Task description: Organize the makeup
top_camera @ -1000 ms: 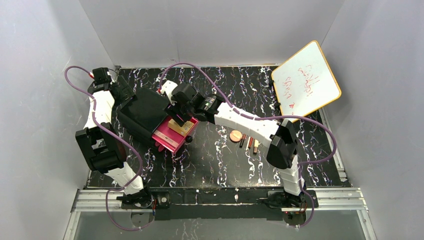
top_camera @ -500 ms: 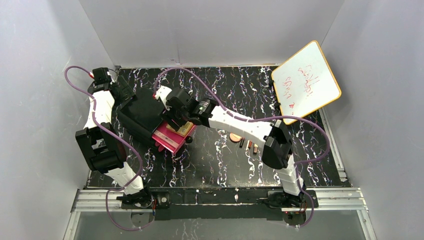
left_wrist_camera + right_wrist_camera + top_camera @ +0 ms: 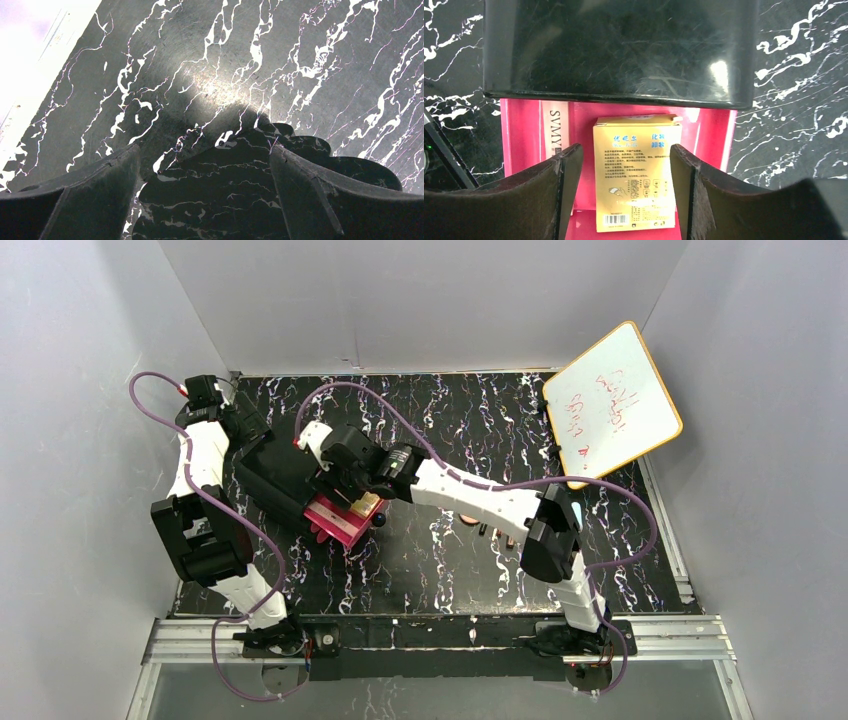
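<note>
Your yellow packet (image 3: 637,172) lies in the open pink drawer (image 3: 711,135), beside the pink tube (image 3: 555,131).
Your right gripper (image 3: 624,150) hangs over it, jaws spread, one to each side of the packet. The black box (image 3: 285,465) sits near the left edge of the table (image 3: 450,570). Your left gripper (image 3: 205,155) is spread wide too, the table showing between its fingers.

Right end effector (image 3: 623,151), jaws apart

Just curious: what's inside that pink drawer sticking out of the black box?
A yellow packet lies flat in the pink drawer, a pink tube beside it. The black box covers the drawer's back, hiding anything there.
</note>
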`<action>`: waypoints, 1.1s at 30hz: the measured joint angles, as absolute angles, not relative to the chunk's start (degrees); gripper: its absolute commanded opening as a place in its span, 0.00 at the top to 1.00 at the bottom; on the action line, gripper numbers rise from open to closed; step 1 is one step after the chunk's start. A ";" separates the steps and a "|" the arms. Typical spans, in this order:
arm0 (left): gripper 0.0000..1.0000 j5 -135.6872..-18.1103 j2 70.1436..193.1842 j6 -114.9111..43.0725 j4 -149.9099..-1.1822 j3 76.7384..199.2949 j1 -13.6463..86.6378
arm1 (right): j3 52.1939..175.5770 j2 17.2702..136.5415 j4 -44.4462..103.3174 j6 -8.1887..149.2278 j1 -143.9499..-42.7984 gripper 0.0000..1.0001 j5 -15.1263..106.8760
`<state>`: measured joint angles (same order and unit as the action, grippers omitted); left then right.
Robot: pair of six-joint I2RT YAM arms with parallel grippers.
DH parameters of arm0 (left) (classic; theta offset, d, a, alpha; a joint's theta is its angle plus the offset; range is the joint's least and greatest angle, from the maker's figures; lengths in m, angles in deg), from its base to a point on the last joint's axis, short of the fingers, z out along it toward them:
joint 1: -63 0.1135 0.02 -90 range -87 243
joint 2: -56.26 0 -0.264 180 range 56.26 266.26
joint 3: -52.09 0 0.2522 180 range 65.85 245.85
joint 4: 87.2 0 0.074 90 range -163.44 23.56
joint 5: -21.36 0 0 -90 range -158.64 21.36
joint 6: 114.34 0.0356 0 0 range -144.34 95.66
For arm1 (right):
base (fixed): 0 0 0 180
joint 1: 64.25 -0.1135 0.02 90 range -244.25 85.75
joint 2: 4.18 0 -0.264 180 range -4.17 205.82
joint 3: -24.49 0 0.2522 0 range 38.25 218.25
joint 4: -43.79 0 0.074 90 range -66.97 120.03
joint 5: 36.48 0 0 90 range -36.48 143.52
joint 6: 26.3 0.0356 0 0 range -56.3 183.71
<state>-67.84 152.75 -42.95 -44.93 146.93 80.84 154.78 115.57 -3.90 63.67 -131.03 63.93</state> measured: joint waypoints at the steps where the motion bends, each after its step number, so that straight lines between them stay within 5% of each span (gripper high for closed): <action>1: 0.02 -67.84 152.75 -42.95 -44.93 146.93 80.84 | 155.50 115.57 -4.30 63.41 -131.03 0.20 64.08; 12: 0.02 -67.84 152.75 -42.95 -44.91 146.90 80.84 | 154.96 114.24 -7.68 60.70 -130.29 0.15 66.77; 25: 0.02 -67.88 152.75 -42.95 -44.91 146.90 80.84 | 130.32 89.62 -6.98 69.03 -130.55 0.17 69.61; 33: 0.02 -67.91 152.75 -42.95 -44.91 146.93 80.84 | 121.21 89.23 -2.96 74.56 -131.10 0.16 66.58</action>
<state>-67.91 152.75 -42.95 -44.91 146.93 80.84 121.21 89.23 -2.96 74.56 -131.10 66.58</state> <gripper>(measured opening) 0.983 0.829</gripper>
